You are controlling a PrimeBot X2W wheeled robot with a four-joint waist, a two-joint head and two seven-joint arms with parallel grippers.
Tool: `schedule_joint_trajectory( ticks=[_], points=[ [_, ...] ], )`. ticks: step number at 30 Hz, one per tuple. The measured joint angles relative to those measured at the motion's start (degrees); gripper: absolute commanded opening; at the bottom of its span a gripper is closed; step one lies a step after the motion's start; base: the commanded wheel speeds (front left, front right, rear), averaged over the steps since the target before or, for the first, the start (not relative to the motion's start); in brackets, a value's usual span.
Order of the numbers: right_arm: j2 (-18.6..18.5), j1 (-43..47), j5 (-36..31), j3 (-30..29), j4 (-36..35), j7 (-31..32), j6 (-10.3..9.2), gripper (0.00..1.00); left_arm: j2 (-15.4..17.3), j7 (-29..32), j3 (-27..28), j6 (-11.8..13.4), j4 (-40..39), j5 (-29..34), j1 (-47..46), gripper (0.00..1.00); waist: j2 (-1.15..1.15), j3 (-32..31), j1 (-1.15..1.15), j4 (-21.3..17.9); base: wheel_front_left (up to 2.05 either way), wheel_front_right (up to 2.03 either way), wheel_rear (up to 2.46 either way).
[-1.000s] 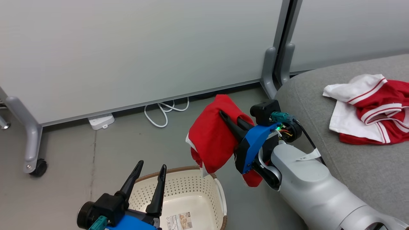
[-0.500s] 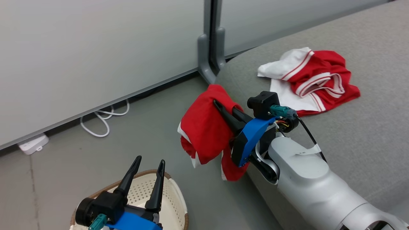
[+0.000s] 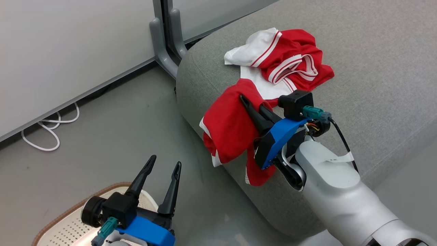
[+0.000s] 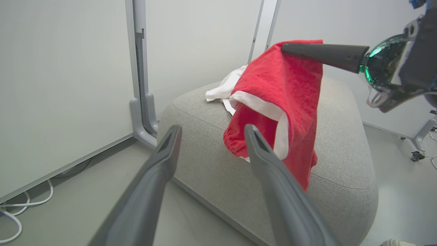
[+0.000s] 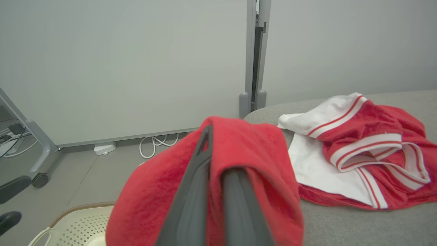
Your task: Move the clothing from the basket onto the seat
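Clothing (image 3: 225,133) in closed right tool (image 3: 243,98)

You have bright, even, diffuse light with no hard shadows, only a thin dark line on the floor (image 3: 102,143) under the seat (image 3: 375,68). Close in beside the seat's base, the floor carries a pale sheen. The head view is sharp throughout. In the wrist views your left gripper (image 4: 212,128) and right gripper (image 5: 220,150) blur near the lens, and the partition post (image 4: 138,68) leans from wide-angle distortion. The clothing (image 3: 232,133) reads saturated, and its white panels are not blown out.
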Motion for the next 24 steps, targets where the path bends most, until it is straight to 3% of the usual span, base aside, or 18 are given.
schedule_joint_trajectory(
  ticks=[5,10,18,24],
  points=[
    [0.1,-0.3,-1.2,-2.8,0.3,0.0,0.00,0.00,0.8,0.0,-0.4,0.0,-0.3,0.0,-1.0,1.00,0.00,1.9,0.00,-0.4,0.00,0.00,0.00],
    [-1.0,-8.7,-2.5,-8.6,3.9,0.0,0.00,0.00,2.3,0.0,1.2,0.0,-1.8,0.8,-2.7,1.00,0.00,5.5,0.00,-0.6,0.00,0.00,0.00],
    [-15.1,-26.2,-1.9,-22.4,8.7,0.0,-0.01,0.00,6.6,0.0,-0.7,0.0,-6.5,3.1,-9.7,1.00,0.00,15.8,0.01,2.1,0.00,0.00,0.00],
    [-23.2,-30.4,-3.6,-31.7,9.5,0.0,-0.01,0.00,10.8,0.3,-1.2,0.0,-11.3,4.1,-14.4,1.00,0.00,25.6,0.01,5.5,0.00,0.00,0.00]
  ],
)
